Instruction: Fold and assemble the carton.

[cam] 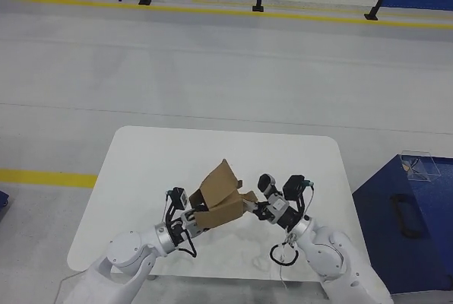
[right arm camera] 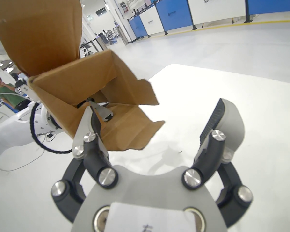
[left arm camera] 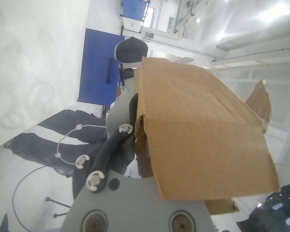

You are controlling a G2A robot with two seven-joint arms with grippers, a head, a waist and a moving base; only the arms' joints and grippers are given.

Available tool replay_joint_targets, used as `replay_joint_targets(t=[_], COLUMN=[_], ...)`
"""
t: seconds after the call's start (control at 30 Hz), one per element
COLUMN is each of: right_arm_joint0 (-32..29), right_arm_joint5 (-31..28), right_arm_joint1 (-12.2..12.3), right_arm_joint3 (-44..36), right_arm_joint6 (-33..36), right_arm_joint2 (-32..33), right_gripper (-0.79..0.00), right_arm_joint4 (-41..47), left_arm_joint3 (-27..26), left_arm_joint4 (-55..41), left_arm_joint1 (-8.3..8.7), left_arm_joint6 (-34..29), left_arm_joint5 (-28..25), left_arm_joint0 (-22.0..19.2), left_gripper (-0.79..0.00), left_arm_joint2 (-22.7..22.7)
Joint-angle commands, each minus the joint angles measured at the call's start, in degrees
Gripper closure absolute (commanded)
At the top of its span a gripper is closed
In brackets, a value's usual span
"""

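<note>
Carton held tilted above the surface, pinched between the left fingers; right fingers spread wide beside its open end.

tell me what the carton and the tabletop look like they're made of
The carton looks like brown cardboard, probably corrugated, with a matte finish: creased folds and a frayed, torn corner. The tabletop is smooth, white and slightly glossy, going by its soft sheen. It could be laminate or painted board, but the look leaves that open.
</note>
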Motion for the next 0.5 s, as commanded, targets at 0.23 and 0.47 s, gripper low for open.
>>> replay_joint_targets(t=[0.23, 0.47], right_arm_joint0=[1.90, 5.92], right_arm_joint5=[8.09, 14.30], right_arm_joint1=[-0.12, -1.13], right_arm_joint3=[-0.60, 2.54], right_arm_joint6=[-6.95, -6.12], right_arm_joint2=[2.37, -0.83], right_gripper=[-0.785, -0.785], right_arm_joint4=[-13.92, -18.61], left_arm_joint3=[-0.64, -2.29], left_arm_joint4=[4.65, 8.91], left_arm_joint1=[-0.40, -0.56], left_arm_joint6=[3.62, 4.20], left_arm_joint5=[-1.95, -4.82], left_arm_joint0=[0.24, 1.79], left_gripper=[0.000, 0.000], left_arm_joint2=[0.55, 1.36])
